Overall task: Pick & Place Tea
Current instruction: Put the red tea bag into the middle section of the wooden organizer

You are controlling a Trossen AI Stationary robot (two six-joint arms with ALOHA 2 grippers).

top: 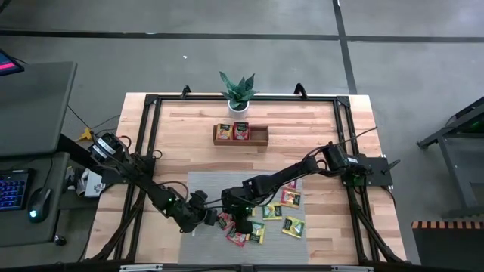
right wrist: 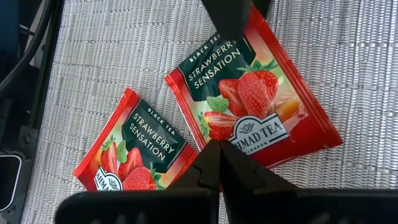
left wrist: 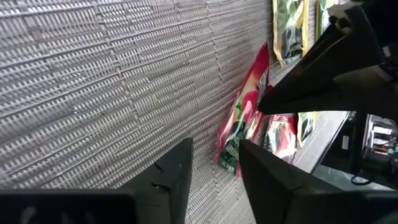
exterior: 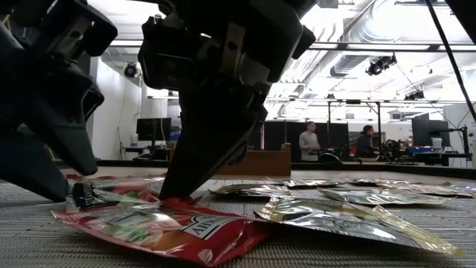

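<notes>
On the grey mat at the near end of the worktop, we see both arms bent low over a scatter of tea sachets. The right gripper has its jaws pressed tight together, and their joined tip rests on the near edge of a red strawberry sachet lying flat on the mat; it pins the packet and holds nothing. A second red sachet lies just beside the first, one corner touching or slightly overlapping it. The left gripper hovers at the mat's left side, jaws partly apart and empty, pointing toward the edge of the same red cluster. Yellow and green packets lie farther right on the mat. Beyond the mat, near the potted plant, the wooden tray already carries a few sachets in its left compartments.

We judge these sachets light, thin and slick foil, flexible enough to buckle and apt to slide on the ribbed weave. An edge or corner raised off the mat looks the best place to pinch, while the other jaws hold the packet down.
</notes>
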